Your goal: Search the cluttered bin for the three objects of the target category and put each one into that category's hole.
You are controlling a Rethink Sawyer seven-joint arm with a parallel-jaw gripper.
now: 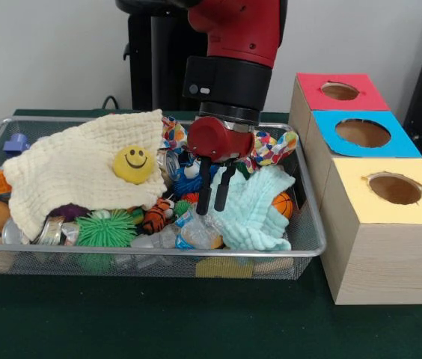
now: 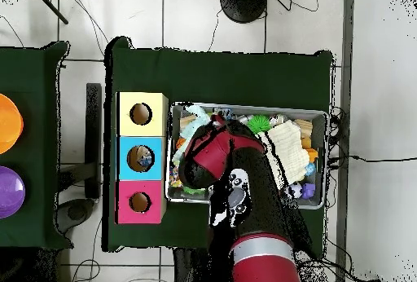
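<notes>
The wire mesh bin [image 1: 310,238] is full of toys and cloths; it also shows in the overhead view [image 2: 325,119]. My gripper [image 1: 214,196] hangs over the bin's middle right with its two black fingers [image 1: 203,194] apart and nothing between them. Just below it, near the bin's front wall, lies a crushed clear bottle with a blue label [image 1: 196,235]. The blue-topped box's hole [image 1: 363,133] is to the right of the bin, between the red and yellow boxes. In the overhead view something pale and blue shows inside that hole [image 2: 142,158]. The arm [image 2: 213,150] hides the gripper there.
A cream cloth [image 1: 69,168] with a yellow smiley ball [image 1: 134,164] covers the bin's left. A mint cloth [image 1: 254,209], green spiky ball [image 1: 106,229], tiger toy [image 1: 155,215] and small basketball [image 1: 283,203] lie around the gripper. The red box [image 1: 375,96] and yellow box [image 1: 361,194] flank the blue one.
</notes>
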